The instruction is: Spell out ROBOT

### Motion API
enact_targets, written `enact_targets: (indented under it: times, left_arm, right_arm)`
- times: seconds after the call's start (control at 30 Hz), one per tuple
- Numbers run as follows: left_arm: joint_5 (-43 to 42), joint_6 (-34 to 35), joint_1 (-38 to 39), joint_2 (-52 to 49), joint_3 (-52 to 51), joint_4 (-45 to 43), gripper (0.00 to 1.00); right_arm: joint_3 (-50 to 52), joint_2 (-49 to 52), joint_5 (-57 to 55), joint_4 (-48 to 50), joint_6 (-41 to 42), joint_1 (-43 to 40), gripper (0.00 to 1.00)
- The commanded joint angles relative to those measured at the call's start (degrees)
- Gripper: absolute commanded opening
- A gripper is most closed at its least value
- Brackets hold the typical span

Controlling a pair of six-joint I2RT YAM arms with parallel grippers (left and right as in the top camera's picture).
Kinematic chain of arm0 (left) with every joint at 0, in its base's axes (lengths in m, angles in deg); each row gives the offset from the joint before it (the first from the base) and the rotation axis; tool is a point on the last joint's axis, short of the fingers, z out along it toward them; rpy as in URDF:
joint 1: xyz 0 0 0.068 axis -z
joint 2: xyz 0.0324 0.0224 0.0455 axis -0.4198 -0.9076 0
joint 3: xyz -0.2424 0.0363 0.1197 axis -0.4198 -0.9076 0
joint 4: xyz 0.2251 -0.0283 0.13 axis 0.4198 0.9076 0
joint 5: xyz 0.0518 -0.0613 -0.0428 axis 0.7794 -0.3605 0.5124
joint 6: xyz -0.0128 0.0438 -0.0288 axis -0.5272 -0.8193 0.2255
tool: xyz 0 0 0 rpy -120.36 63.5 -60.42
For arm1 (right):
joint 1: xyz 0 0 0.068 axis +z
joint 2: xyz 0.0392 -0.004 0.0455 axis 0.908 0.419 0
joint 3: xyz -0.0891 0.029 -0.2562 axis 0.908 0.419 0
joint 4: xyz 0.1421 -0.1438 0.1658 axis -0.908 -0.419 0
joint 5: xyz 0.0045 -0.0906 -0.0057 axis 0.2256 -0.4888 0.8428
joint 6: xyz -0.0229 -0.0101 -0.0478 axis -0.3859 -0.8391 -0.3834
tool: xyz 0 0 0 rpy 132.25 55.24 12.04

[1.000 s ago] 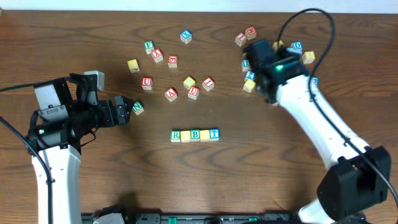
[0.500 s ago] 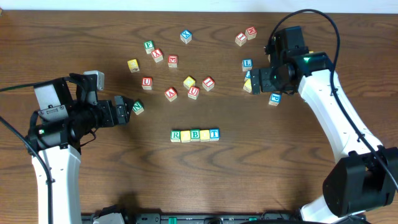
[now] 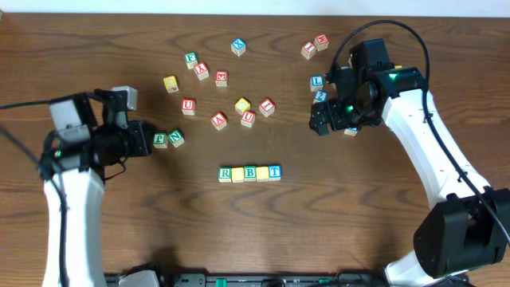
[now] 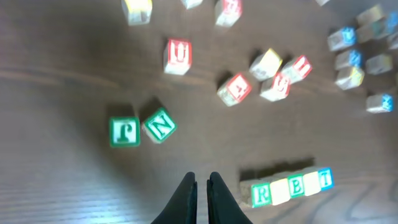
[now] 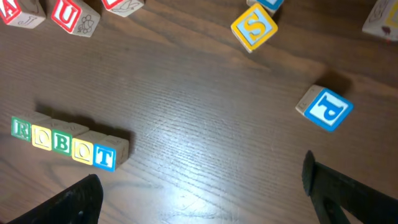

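From the right wrist, legible ROBOT row (image 5: 62, 144)

Five wooden letter blocks stand in one straight row of blocks (image 3: 250, 172) on the desk (image 3: 159, 223), low of its middle in the overhead view. Each block touches the next, side to side, with its letter face up. In order they are the R block (image 5: 20, 130) with a green letter, the first O block (image 5: 41, 137) in yellow, the B block (image 5: 61, 144) in green, the second O block (image 5: 83, 150) in yellow, and the T block (image 5: 104, 157) in blue. Together they read ROBOT. The blocks are pale wood at the sides, with a coloured border round each letter. In the left wrist view the row is blurred.
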Motion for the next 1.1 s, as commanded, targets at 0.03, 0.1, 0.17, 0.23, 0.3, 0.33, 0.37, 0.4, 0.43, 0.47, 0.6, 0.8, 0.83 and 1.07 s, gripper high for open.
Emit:
enact_targets:
  times: [0.03, 0.1, 0.17, 0.23, 0.3, 0.33, 0.37, 0.4, 0.43, 0.47, 0.6, 0.8, 0.83, 1.07]
  left_arm:
    - [4.92, 0.07, 5.01, -11.28, 0.5, -0.59, 0.07]
    - [5.9, -0.15, 8.07, -15.41, 0.5, -1.53, 0.07]
    - [6.25, -2.49, 12.35, -17.59, 0.5, -2.43, 0.08]
    - [9.11, -3.17, 15.45, -17.59, 0.5, -0.98, 0.08]
    - [12.48, -3.15, 18.27, -17.59, 0.46, 0.9, 0.07]
    - [13.6, -3.13, 19.37, -17.59, 0.44, 1.6, 0.08]
    - [15.23, -2.93, 20.52, -17.59, 0.22, 1.81, 0.07]
    - [16.04, -2.89, 21.11, -17.59, -0.17, 1.77, 0.07]
    - [16.11, -2.6, 21.31, -17.59, -0.61, 1.68, 0.07]
    - [16.5, -1.33, 21.29, -17.59, -1.16, 1.46, 0.08]
    - [18.8, 3.8, 21.42, -17.59, -3.96, -0.22, 0.07]
    - [20.41, 11.45, 24.94, -17.59, -6.67, -0.83, 0.07]
    - [20.83, 12.46, 25.68, -17.59, -6.86, -0.83, 0.08]
    - [22.23, 14.93, 31.87, -17.62, -7.06, -1.2, 0.07]
  right_arm:
    - [-0.81, -1.46, 0.74, -0.02, 3.39, -0.13, 0.99]
    - [-0.81, -1.46, 0.74, 0.0, 3.45, -0.13, 0.99]
    - [-0.81, -1.46, 0.74, 0.17, 4.28, -0.13, 0.99]
    - [-0.81, -1.46, 0.74, 0.17, 4.33, -0.11, 0.99]
    - [-0.81, -1.46, 0.74, 0.17, 5.25, -0.11, 0.99]
    - [-0.81, -1.46, 0.74, 0.17, 5.57, -0.13, 0.99]
    - [-0.81, -1.46, 0.72, 0.15, 5.57, -0.13, 0.99]
    - [-0.81, -1.46, 0.74, 0.13, 5.57, -0.09, 0.99]
    - [-0.81, -1.46, 0.72, -0.02, 5.57, -0.09, 0.99]
    - [-0.81, -1.46, 0.72, -0.07, 5.55, -0.09, 0.99]
    - [-0.81, -1.46, 0.72, 0.0, 5.57, -0.09, 0.99]
    - [-0.81, -1.46, 0.74, 0.39, 5.57, -0.09, 0.99]
    - [-0.81, -1.46, 0.74, 0.39, 5.57, -0.07, 0.99]
    - [-0.81, -1.46, 0.74, 0.13, 5.57, -0.07, 0.99]
